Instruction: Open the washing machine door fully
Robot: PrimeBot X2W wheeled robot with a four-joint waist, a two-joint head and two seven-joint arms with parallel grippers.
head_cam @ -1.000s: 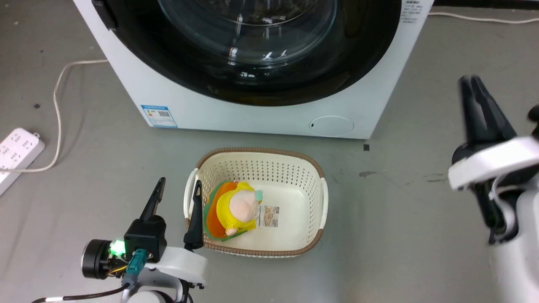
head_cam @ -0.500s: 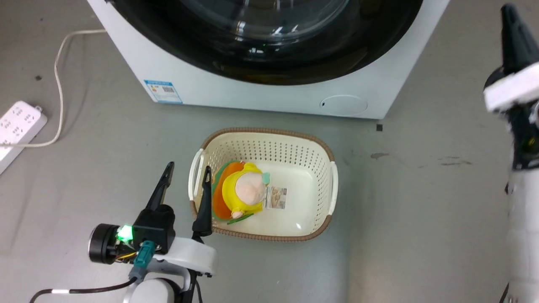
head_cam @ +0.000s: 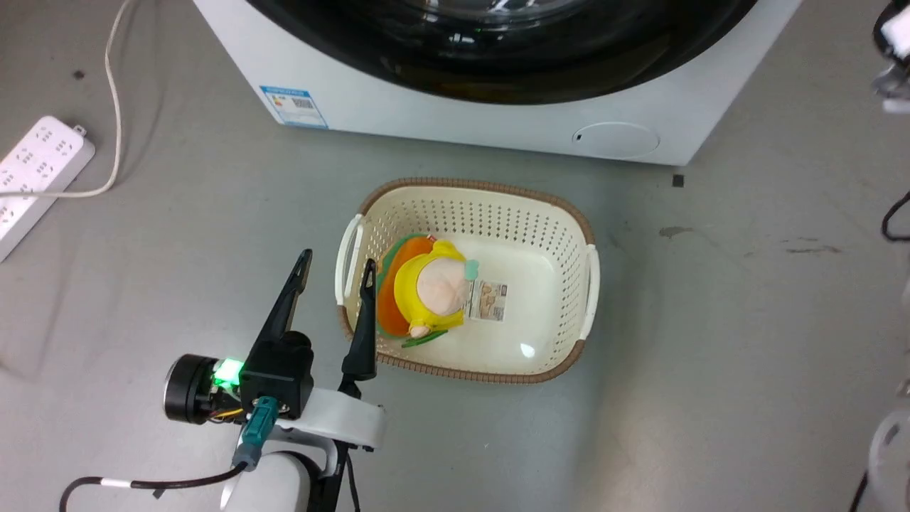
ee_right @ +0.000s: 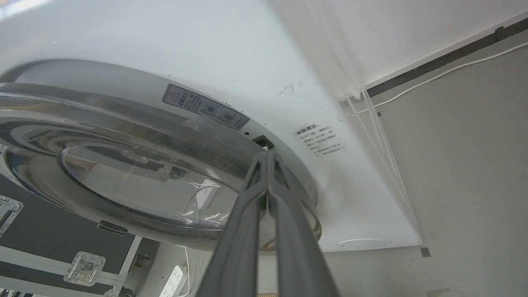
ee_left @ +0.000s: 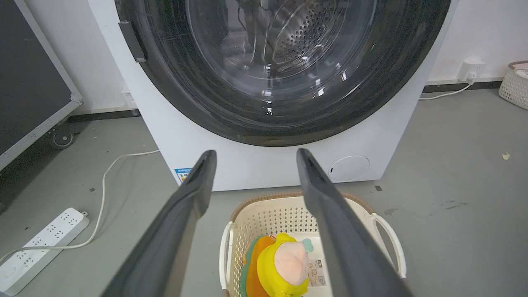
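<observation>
The washing machine (head_cam: 441,121) is a white box at the top of the head view. Its door (head_cam: 498,71) is a glossy black disc with a clear glass bowl (ee_left: 280,49). In the right wrist view the door (ee_right: 123,173) stands a little off the machine's white front (ee_right: 330,173) along its right edge. My right gripper (ee_right: 267,154) is shut with nothing in it, its tips in that gap just below the black latch hole (ee_right: 264,141). My left gripper (head_cam: 336,262) hangs open and empty over the floor beside the basket, well short of the door (ee_left: 254,154).
A cream basket (head_cam: 586,277) with a yellow plush toy (head_cam: 434,288) sits on the floor before the machine. A white power strip (head_cam: 39,167) and its cable (head_cam: 114,71) lie at the left. A black wheeled case (ee_left: 33,74) stands left of the machine.
The head camera has shifted, sliding the machine up and the basket up and right. My right gripper has moved forward along the machine's right side, out of the head view's top. The left gripper keeps its place by the basket.
</observation>
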